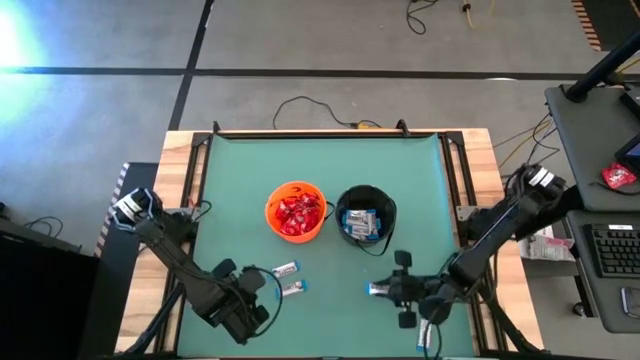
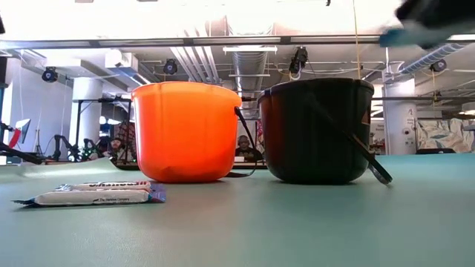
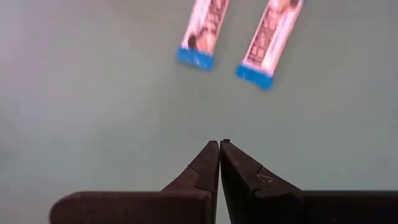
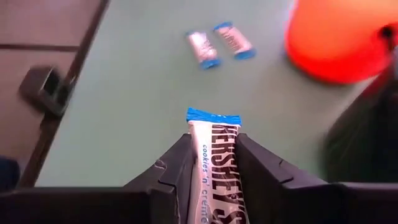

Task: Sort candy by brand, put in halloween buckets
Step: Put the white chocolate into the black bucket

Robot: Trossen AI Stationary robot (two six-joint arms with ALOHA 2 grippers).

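The orange bucket [image 1: 296,210] holds red packets, and the black bucket [image 1: 366,218] beside it holds white-and-blue bars. Both stand at mid-table. Two white-and-blue bars [image 1: 286,268] [image 1: 293,288] lie flat on the green mat near the front left. My left gripper [image 3: 219,146] is shut with nothing in it and hovers over the mat just short of those two bars [image 3: 205,31]. My right gripper [image 1: 388,290] is in front of the black bucket, shut on another white-and-blue bar [image 4: 214,155]. In the low view it is only a blur at the top right [image 2: 427,18]. My right gripper pinches the bar between its two fingers [image 4: 177,163], which lie along the bar's length. The bar's blue crimped end [image 4: 213,116] sticks out past the fingertips. The fingers slant down from the table's right side. The bar is lifted clear of the mat.
The black bucket's thin handle [image 2: 371,159] hangs down its side to the mat. Wooden borders [image 1: 480,170] and dark clamps frame the green mat. Bare mat lies along the front between the two grippers and behind the buckets.
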